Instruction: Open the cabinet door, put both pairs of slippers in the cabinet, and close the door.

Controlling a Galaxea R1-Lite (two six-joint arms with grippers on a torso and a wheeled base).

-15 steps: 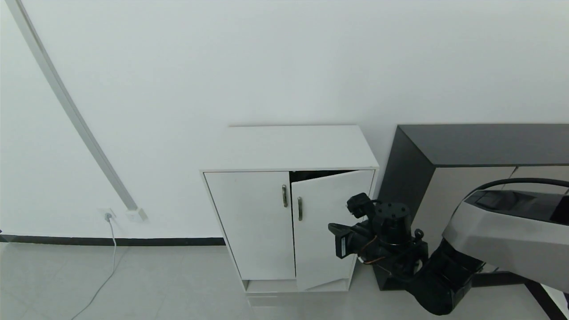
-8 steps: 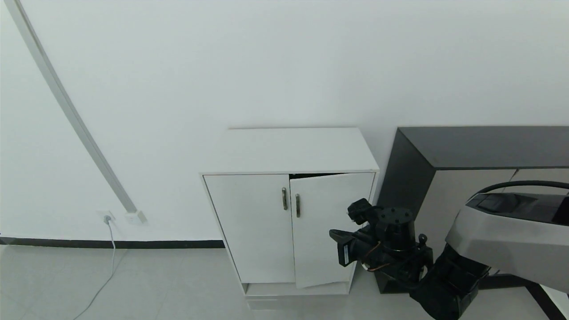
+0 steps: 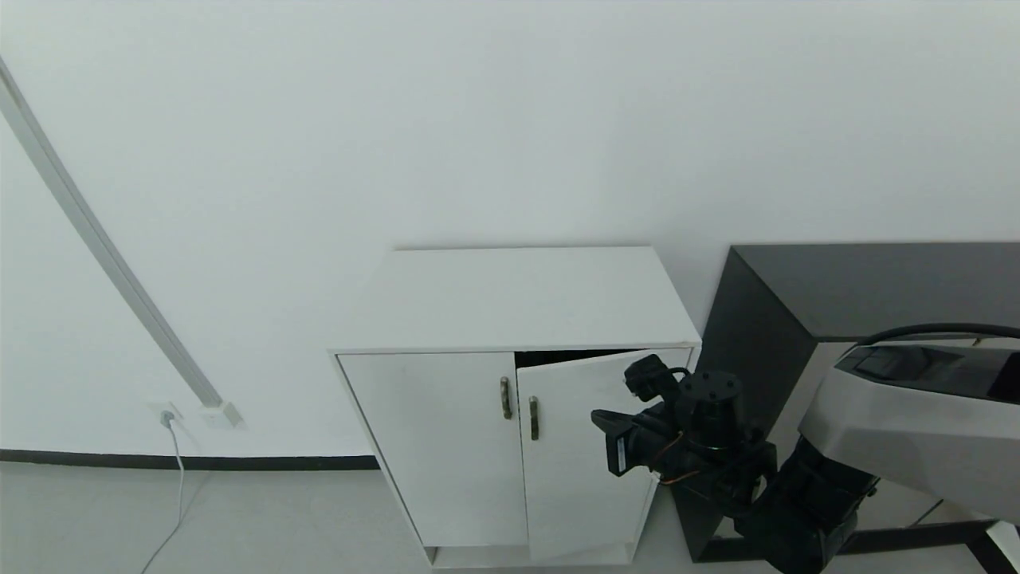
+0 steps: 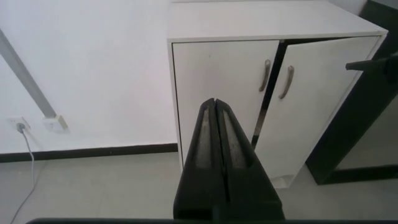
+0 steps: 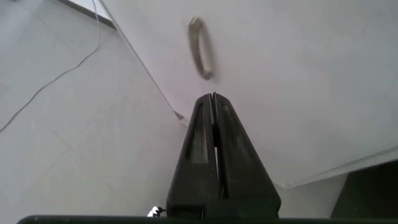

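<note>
A white two-door cabinet [image 3: 518, 295] stands against the wall. Its left door [image 3: 430, 446] is flat shut. The right door [image 3: 574, 486] hangs slightly ajar, with a dark gap along its top edge. Each door has a small metal handle [image 3: 533, 418] near the middle seam. My right gripper [image 3: 598, 416] is shut and empty, close in front of the right door's face; in the right wrist view its tip [image 5: 214, 96] sits just below the handle [image 5: 201, 56]. My left gripper [image 4: 215, 101] is also shut and empty, held back from the cabinet [image 4: 217, 74] and pointing at it.
A dark cabinet [image 3: 837, 279] stands right beside the white one. On the wall at the left a grey conduit [image 3: 103, 247] slants down to a socket [image 3: 167, 416] with a cable trailing onto the pale floor [image 3: 199, 518].
The right door is still slightly ajar, with my right gripper staying close to its face. The head view has shifted, so the cabinet looks larger and lower.
</note>
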